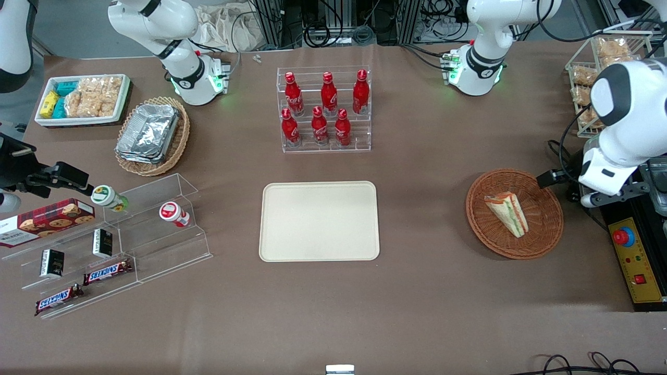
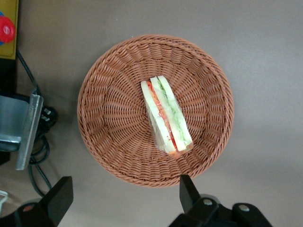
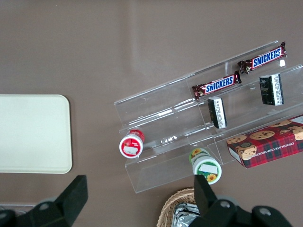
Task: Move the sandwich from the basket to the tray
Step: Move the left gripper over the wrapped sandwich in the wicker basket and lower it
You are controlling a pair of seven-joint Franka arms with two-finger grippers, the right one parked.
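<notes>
Brown surface (image 1: 417, 291), matte, carrying everything; cables and rack frames along its edge farthest from the front camera.

Hand (image 2: 124, 201): fingers (image 2: 59, 196) spread wide, nothing between them. It hangs above the surface, high over the basket. In the front view the hand's dark fingers show by the white arm (image 1: 620, 130) at the working arm's end of the surface.

Basket (image 1: 542, 229): round, reddish-brown wicker, flat on the surface.

Sandwich (image 1: 508, 212): lies in the basket, near its middle, wrapped in clear film. Wedge shape. Long axis runs roughly from farther to nearer the front camera, slightly skewed; in the front view the wide end is the farther one and the narrow end points toward the camera. Cut face up, green and orange stripes running along the length. Wrist view: sandwich (image 2: 165, 116) untouched, hand apart from it.

Tray (image 1: 319, 221): cream, at mid-surface, well apart from the basket, toward the parked arm's end. Six red bottles (image 1: 323, 109) in a clear rack, farther from the camera than the tray.
</notes>
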